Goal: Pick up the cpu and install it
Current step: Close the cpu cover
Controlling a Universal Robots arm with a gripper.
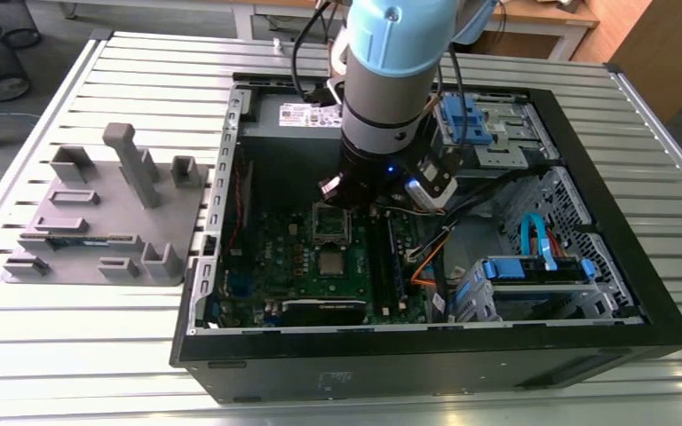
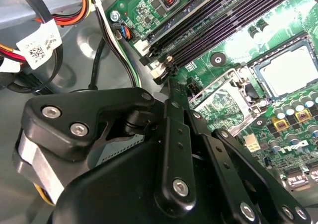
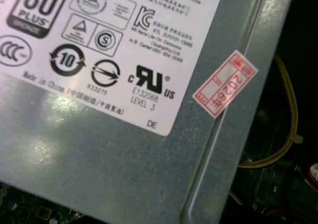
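Exterior view: the gripper (image 1: pixel 368 200) is hovering inside the open computer case (image 1: pixel 436 355), over the green board (image 1: pixel 273 240); I cannot tell how its jaws are standing. The cpu (image 1: pixel 333 264) is seemingly lying seated on that board, near the gripper. It is probably light, stiff and fragile, best held by its edges. The grey tray (image 1: pixel 33 213) is holding a memory stick (image 1: pixel 81 239).
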